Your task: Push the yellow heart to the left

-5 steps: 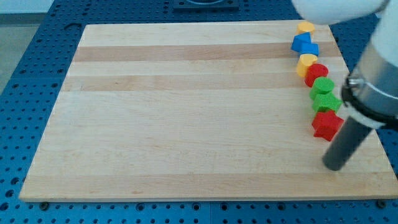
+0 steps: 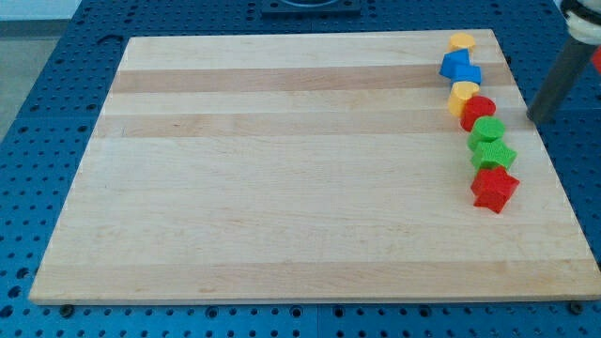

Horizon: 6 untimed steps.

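Several blocks stand in a line down the board's right side. From the top they are a yellow block (image 2: 461, 41), two blue blocks (image 2: 460, 67), a second yellow block (image 2: 462, 94) with a rounded, heart-like outline, a red round block (image 2: 480, 110), a green round block (image 2: 487, 129), a green star (image 2: 493, 153) and a red star (image 2: 494, 189). The second yellow block touches the red round block. My tip (image 2: 537, 120) is at the board's right edge, to the view's right of the red and green round blocks. It touches no block.
The wooden board (image 2: 282, 188) lies on a blue perforated table (image 2: 38, 113). The board's right edge runs close to the line of blocks. The rod leans up to the view's top right corner.
My tip has moved from beside the red star, near the view's bottom right, up along the board's right edge. The arm's large body has left the view. No block has moved.
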Each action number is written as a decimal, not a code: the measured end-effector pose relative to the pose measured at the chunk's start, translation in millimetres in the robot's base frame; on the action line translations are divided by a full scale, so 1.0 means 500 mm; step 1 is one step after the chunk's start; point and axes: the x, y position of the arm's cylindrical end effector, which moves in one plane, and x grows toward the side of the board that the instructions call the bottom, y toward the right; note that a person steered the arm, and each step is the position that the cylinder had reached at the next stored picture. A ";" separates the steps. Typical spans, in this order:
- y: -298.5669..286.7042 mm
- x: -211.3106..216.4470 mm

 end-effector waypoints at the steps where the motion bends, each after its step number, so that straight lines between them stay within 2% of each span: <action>1: -0.076 -0.023; 4: -0.230 -0.028; 6: -0.198 -0.023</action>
